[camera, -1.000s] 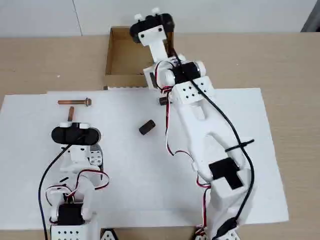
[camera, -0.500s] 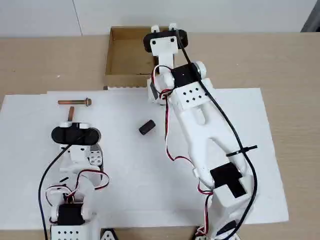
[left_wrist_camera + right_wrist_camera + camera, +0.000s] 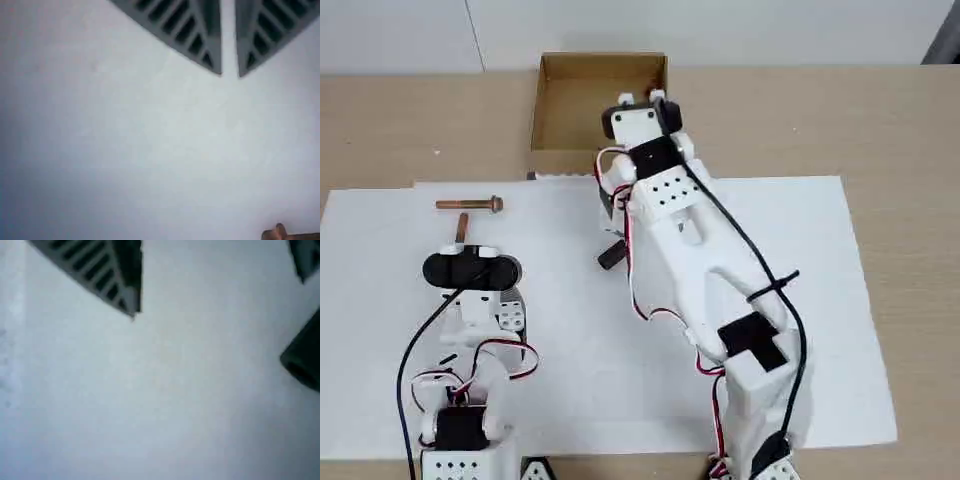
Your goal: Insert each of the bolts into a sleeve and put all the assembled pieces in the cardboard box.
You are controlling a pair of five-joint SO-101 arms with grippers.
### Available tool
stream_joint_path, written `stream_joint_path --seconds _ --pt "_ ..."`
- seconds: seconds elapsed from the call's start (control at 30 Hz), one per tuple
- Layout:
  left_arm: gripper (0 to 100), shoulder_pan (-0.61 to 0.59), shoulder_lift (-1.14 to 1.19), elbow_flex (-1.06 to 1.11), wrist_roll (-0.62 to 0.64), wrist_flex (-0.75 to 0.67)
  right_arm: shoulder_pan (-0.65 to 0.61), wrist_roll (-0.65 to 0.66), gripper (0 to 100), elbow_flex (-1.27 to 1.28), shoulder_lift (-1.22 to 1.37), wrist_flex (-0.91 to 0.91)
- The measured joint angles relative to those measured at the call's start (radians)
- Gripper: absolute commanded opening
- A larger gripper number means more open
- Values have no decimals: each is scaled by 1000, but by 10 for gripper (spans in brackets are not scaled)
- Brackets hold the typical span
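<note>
The high camera is looking steeply down over the table (image 3: pixel 880 120) from the arms' base side, standing far enough off to be taking in the left arm (image 3: pixel 470 300), the right arm (image 3: pixel 710 270), the whole paper (image 3: pixel 570 390) and the box (image 3: pixel 590 100) beyond it. Each wrist camera is riding on its arm and facing down at the paper from very near. The left one is sharing a bolt (image 3: pixel 280 233) with the high view, the right one the sleeve (image 3: pixel 306 360).
</note>
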Motion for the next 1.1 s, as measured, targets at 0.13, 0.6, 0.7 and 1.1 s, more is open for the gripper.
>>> stream_joint_path --seconds 0.13,0.6,0.7,1.1 --pt "6 0 0 0 0 0 -38 -12 209 0 29 -20" --pt "6 0 0 0 0 0 -44 -12 208 -6 120 -150" --pt "6 0 0 0 0 0 -44 -29 208 -6 137 -150" --pt "6 0 0 0 0 0 -60 -35 208 -15 216 -167"
